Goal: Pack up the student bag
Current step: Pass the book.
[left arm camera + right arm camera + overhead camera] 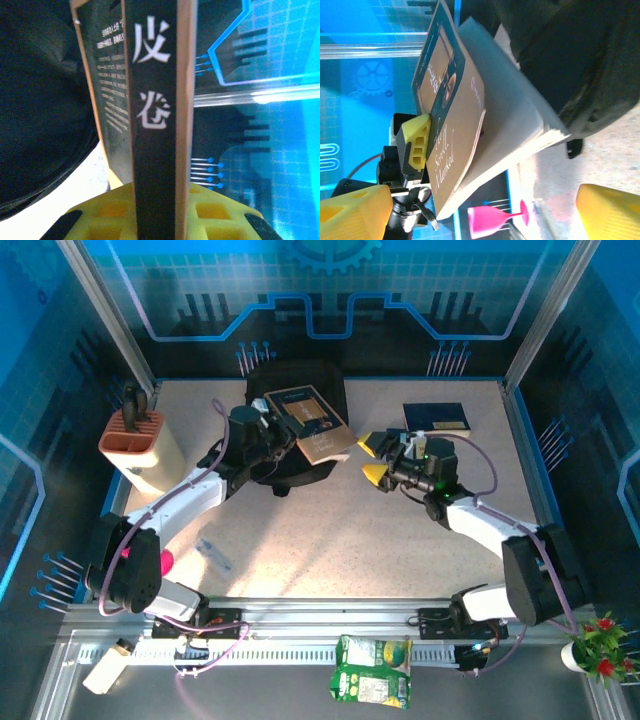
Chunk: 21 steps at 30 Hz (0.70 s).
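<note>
The black student bag [290,465] lies at the back middle of the table. Above it hangs a thick book [318,428] with a brown and dark cover, tilted, its free end reaching right past the bag. My left gripper [272,418] is shut on the book's left edge. In the left wrist view the dark spine [155,125] stands between the yellow fingers [215,215], with the bag [40,110] to the left. My right gripper [372,458] stands open just right of the book, nothing in it. Its wrist view shows the book [470,125] and the bag [570,60].
A dark blue book [436,417] lies flat at the back right. An orange and cream holder [135,445] stands at the left edge. A small clear item [213,552] lies near the front left. A green packet [373,670] sits off the table in front.
</note>
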Available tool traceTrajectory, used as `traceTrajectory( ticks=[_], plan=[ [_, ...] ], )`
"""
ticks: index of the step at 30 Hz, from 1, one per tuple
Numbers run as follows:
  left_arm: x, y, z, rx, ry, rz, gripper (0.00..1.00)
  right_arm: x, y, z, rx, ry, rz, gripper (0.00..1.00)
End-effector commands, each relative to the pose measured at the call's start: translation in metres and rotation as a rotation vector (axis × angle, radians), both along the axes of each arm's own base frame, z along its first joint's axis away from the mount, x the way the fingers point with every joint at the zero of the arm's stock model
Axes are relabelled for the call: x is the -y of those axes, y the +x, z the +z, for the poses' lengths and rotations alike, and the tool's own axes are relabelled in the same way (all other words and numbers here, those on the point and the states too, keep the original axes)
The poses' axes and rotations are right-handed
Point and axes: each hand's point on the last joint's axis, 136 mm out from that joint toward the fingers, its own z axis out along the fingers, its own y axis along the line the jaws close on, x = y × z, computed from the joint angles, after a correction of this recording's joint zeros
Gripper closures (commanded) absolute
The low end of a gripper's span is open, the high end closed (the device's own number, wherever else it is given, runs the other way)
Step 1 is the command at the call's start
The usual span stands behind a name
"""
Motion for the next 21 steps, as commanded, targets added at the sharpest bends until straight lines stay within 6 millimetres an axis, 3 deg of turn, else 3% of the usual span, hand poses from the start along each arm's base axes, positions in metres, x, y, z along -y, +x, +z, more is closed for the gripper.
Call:
traceTrajectory(
  ticks=[1, 5, 10, 21],
  plan=[
    [-0.005, 0.013, 0.053, 0.108, -0.181, 0.086, 0.91, -0.025, 0.015, 0.043, 0.066, 0.138, -0.005, 0.04],
    [-0.007, 0.018, 0.053, 0.096, -0.217, 0.116, 0.91, -0.049, 0.027, 0.051, 0.068, 0.14, -0.001, 0.05],
    [-0.007, 0.019, 0.052, 0.098, -0.233, 0.123, 0.91, -0.056, 0.039, 0.053, 0.068, 0.119, -0.03, 0.07],
    [-0.005, 0.024, 0.046, 0.093, -0.247, 0.124, 0.9, -0.062, 0.042, 0.031, -0.013, 0.072, -0.074, 0.31]
  ],
)
